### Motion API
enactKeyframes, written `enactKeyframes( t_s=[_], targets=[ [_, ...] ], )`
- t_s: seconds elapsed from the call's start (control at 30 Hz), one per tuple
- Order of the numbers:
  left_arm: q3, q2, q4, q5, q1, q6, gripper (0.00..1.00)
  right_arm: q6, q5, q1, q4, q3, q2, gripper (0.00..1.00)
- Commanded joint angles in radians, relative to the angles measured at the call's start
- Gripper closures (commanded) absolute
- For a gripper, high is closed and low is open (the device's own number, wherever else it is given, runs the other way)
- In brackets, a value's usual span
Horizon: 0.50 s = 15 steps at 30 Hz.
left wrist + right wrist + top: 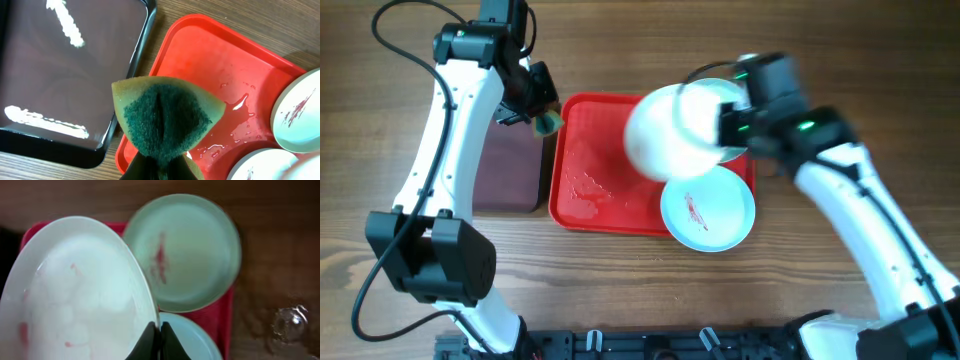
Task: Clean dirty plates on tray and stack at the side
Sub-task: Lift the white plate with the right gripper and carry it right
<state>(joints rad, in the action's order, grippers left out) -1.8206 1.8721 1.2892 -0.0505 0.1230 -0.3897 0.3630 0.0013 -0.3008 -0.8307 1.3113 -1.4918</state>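
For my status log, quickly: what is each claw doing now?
Left claw: closed on the green scrub sponge.
Right claw: closed on the white plate, at its rim.

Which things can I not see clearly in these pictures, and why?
Overhead: the white plate is blurred and covers part of the tray.
Right wrist: the lower turquoise plate is cut by the bottom edge and partly hidden behind the white plate.
Left wrist: the sponge hides the left pincer tips.
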Motion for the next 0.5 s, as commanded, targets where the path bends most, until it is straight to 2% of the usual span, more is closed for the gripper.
enactKeyframes(
  t_s=[0.0,0.23,0.33,0.47],
  targets=[
    [0.006,0.029,0.002,-0.006,-0.002,0.015,0.96,0.031,-0.134,0.252,-0.056,0.003,0.013,0.96],
    [0.017,0.032,-0.014,-0.006,-0.002,0.015,0.96,0.017,-0.133,0.64,-0.124,0.002,-0.051,0.96],
    [0.017,0.032,-0.014,-0.006,-0.002,0.015,0.96,0.003,-0.129,0.726,-0.133,0.002,-0.12,0.96],
    [0.017,0.032,-0.014,-0.006,-0.001,0.015,0.96,0.004,-0.121,0.747,-0.128,-0.021,-0.185,0.96]
  ],
)
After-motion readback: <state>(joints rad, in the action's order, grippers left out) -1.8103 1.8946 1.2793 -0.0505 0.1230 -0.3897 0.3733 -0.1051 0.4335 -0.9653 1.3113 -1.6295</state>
